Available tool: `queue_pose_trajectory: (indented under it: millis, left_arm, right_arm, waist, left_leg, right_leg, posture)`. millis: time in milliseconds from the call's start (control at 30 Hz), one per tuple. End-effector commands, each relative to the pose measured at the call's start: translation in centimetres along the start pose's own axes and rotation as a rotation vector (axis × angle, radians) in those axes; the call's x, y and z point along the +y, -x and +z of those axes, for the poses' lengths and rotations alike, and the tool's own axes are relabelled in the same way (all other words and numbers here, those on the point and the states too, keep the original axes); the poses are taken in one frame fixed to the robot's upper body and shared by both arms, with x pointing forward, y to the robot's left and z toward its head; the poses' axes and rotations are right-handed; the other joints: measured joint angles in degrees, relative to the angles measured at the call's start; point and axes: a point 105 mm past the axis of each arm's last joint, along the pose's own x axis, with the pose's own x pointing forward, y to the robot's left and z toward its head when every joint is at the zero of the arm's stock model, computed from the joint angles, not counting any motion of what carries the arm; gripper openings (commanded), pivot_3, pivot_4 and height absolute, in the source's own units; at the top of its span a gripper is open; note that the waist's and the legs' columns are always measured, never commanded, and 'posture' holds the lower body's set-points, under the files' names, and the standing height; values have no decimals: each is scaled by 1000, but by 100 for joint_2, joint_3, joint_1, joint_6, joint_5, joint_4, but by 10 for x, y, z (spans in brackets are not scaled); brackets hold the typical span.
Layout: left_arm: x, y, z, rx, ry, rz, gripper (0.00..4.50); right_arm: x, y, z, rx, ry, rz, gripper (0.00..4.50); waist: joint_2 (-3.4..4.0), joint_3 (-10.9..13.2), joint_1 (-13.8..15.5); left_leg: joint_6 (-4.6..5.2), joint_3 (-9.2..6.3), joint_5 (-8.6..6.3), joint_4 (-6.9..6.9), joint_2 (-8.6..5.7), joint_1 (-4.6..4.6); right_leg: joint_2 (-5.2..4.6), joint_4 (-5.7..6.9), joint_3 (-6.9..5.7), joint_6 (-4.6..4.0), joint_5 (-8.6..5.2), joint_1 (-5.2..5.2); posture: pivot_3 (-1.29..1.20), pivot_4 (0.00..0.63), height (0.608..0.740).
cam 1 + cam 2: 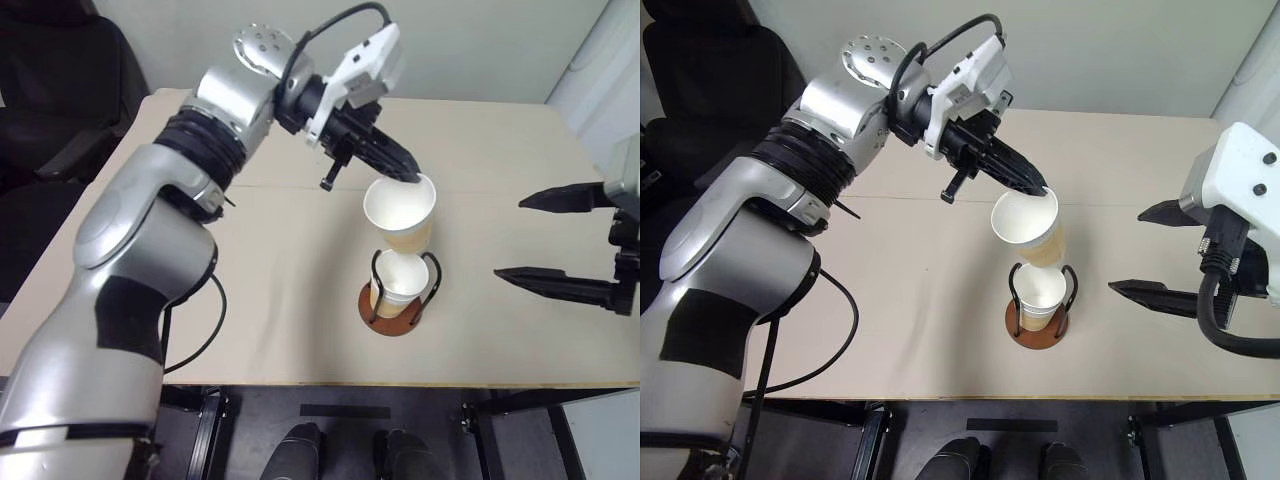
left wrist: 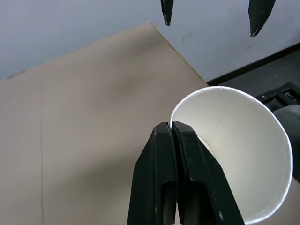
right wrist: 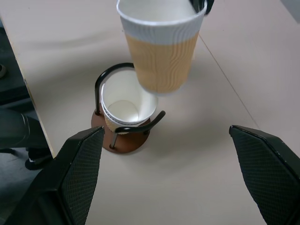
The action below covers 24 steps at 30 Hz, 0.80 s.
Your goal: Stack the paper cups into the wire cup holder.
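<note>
My left gripper [image 1: 410, 177] is shut on the rim of a tan paper cup [image 1: 400, 215], one finger inside and one outside. The cup hangs tilted just above the wire cup holder [image 1: 392, 318], a reddish-brown disc with black wire loops near the table's front edge. Nested paper cups [image 3: 123, 105] stand inside the holder, white insides showing. The held cup's [image 3: 161, 56] bottom hovers over their rim, apart from it. My right gripper [image 1: 510, 238] stands open to the right of the holder, with nothing between its fingers.
The holder sits on a tan table [image 1: 250, 300] with a seam running across its middle. A black chair [image 1: 60, 90] stands off the table's far left corner. The table's front edge lies close in front of the holder.
</note>
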Motion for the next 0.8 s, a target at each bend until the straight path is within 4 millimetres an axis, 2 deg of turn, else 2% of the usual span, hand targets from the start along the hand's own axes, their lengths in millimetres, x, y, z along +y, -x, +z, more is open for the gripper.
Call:
queue_pose_trajectory:
  millis: [33,267,800]
  left_arm:
    - [-4,-4,11,-26,-33,-53,35]
    - [-9,-12,7,-27,-22,-94,35]
    - [-17,-14,-11,43,-8,-132,35]
  right_arm:
    - [-2,8,7,-10,27,-49,4363]
    - [-1,10,7,-3,19,-57,4363]
    - [-1,7,7,-5,12,-56,4363]
  waist:
    - [-1,0,-5]
    - [0,0,7]
    - [1,0,16]
  left_leg:
    - [0,8,0,1,-1,0]
    - [2,11,-1,0,1,3]
    - [7,19,-4,8,-4,3]
  right_leg:
    - [4,1,1,0,0,0]
    - [2,2,4,5,-1,0]
    - [6,2,2,11,0,2]
  posture:
    - [0,150,740]
    - [0,150,740]
    - [0,150,740]
